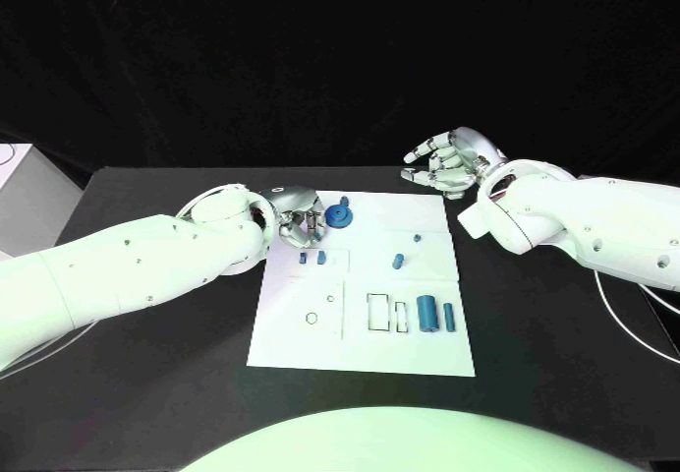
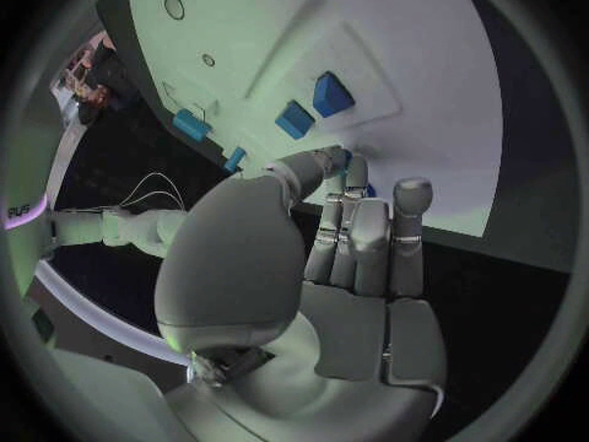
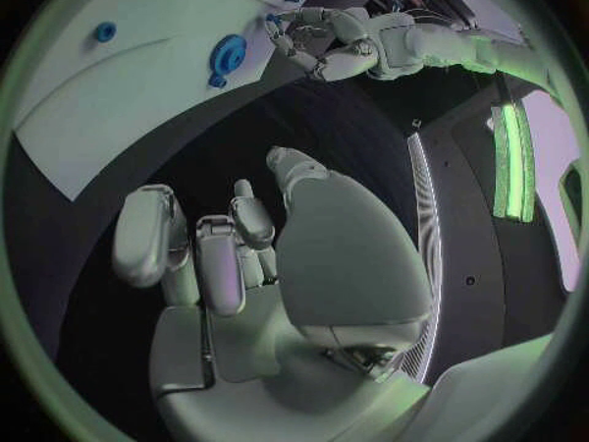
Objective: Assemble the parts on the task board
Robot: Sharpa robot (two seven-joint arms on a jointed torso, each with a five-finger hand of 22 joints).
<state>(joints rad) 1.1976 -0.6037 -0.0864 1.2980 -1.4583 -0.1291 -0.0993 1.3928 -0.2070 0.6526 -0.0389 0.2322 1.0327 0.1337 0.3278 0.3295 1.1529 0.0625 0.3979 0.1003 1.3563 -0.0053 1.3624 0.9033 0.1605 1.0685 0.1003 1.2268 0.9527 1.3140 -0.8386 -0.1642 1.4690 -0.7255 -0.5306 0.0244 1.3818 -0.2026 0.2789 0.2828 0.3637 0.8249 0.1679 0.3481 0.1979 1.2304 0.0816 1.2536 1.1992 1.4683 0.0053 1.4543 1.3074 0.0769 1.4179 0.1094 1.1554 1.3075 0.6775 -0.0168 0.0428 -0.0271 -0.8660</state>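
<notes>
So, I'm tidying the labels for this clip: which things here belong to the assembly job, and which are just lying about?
Job:
white task board
blue round gear-like part by the left hand
small blue pegs
blue cylinders
right hand, holding nothing

Lying about:
white box at the black table's far left edge

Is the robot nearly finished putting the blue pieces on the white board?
Not nearly, it seems. A blue gear stands at the task board's far edge; whether it is properly seated is unclear. The left hand is beside that gear, fingertips close to it, but a grip can't be confirmed. The right hand waits off the board, holding nothing. Several small blue parts look loose on the board.
</notes>
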